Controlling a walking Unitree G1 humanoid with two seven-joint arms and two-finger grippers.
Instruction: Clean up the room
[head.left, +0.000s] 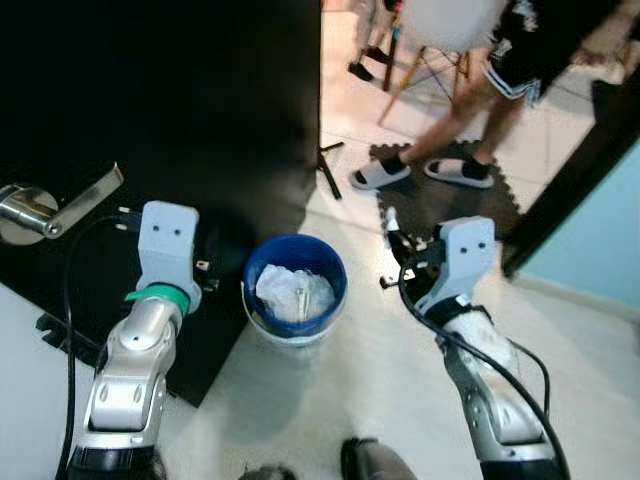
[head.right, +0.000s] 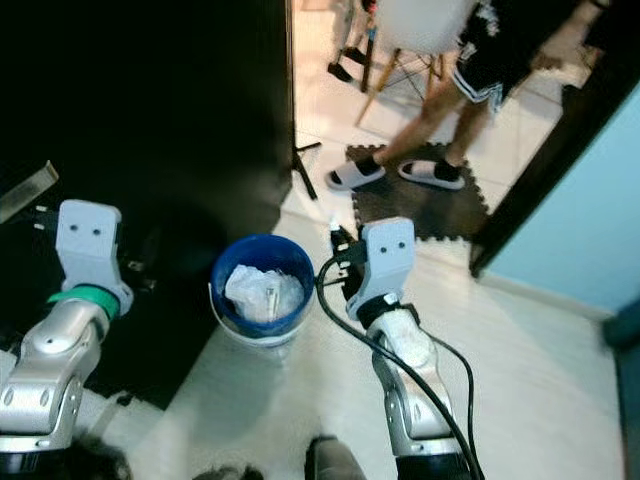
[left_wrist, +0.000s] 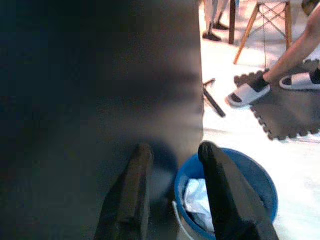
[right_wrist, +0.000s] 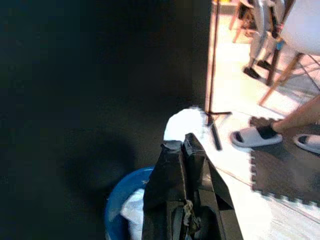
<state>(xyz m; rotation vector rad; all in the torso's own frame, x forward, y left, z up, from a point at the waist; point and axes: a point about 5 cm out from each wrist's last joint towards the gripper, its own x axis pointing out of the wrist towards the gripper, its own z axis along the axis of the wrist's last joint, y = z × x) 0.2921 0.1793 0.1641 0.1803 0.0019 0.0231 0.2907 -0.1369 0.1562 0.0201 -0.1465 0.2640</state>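
Note:
A blue bucket (head.left: 295, 290) stands on the pale floor beside a black door, with crumpled white paper (head.left: 293, 292) inside it. My right gripper (right_wrist: 180, 142) hovers just right of the bucket's rim and well above it. It is shut on a small white wad of paper (right_wrist: 184, 121) that pokes out past its fingertips. My left gripper (left_wrist: 172, 152) is open and holds nothing. It hangs close to the door face, left of the bucket (left_wrist: 250, 175).
The black door (head.left: 200, 110) with a silver lever handle (head.left: 45, 205) fills the left side. A person's legs in white slides (head.left: 380, 174) stand on a dark foam mat (head.left: 450, 200) beyond the bucket. A wooden-legged chair (head.left: 440, 50) is behind them, and a black stand's foot (head.left: 328, 170) is by the door edge.

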